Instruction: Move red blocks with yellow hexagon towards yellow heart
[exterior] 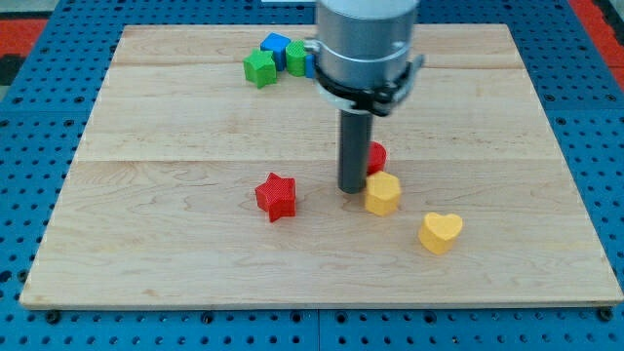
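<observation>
Item 1. My tip (351, 190): lower end of a dark upright rod under a grey and white cylindrical arm body, set a little right of the frame's centre. It carries no pincer, so nothing opens, closes or is held. The tip stands just left of the yellow hexagon and appears to touch the red cylinder beside it.

Item 2. Red cylinder (376, 156): mostly hidden behind the rod; only its right edge shows, just above the yellow hexagon. Its axis cannot be made out from this sliver.

Item 3. Yellow hexagon (382, 193): flat on the board, right of centre, no marked long axis, one corner facing the frame's bottom.

Item 4. Red star (276, 196): alone, left of centre, well apart from the rod, one point aimed at the frame's top.

Item 5. Yellow heart (441, 232): lower right of the hexagon, near it but apart; lobes upward, point toward the frame's bottom.

Item 6. Cluster, upper centre: green block (259, 67), blue block (276, 46), and a further green block (296, 57) partly hidden by the arm.

Item 7. Surface: pale wooden board (146, 224), planks running left to right, lying on a blue perforated base (29, 107).
</observation>
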`<state>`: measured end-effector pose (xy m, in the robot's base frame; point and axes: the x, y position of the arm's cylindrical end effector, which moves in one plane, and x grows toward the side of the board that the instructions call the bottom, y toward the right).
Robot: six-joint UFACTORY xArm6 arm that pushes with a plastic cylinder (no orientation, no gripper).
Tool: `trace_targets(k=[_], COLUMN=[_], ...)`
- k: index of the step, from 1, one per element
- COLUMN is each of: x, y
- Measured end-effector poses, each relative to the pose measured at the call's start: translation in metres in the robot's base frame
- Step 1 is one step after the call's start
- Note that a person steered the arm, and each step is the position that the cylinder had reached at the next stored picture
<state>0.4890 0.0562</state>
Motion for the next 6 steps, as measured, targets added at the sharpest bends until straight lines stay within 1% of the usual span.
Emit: trace_targets(k=[1,2,3,4,5,6], x=[-0.017,-0.052,-0.062,-0.042,-0.017,-0.022], y=[-0.006,-0.097,-0.185,-0.200,-0.163,-0.170])
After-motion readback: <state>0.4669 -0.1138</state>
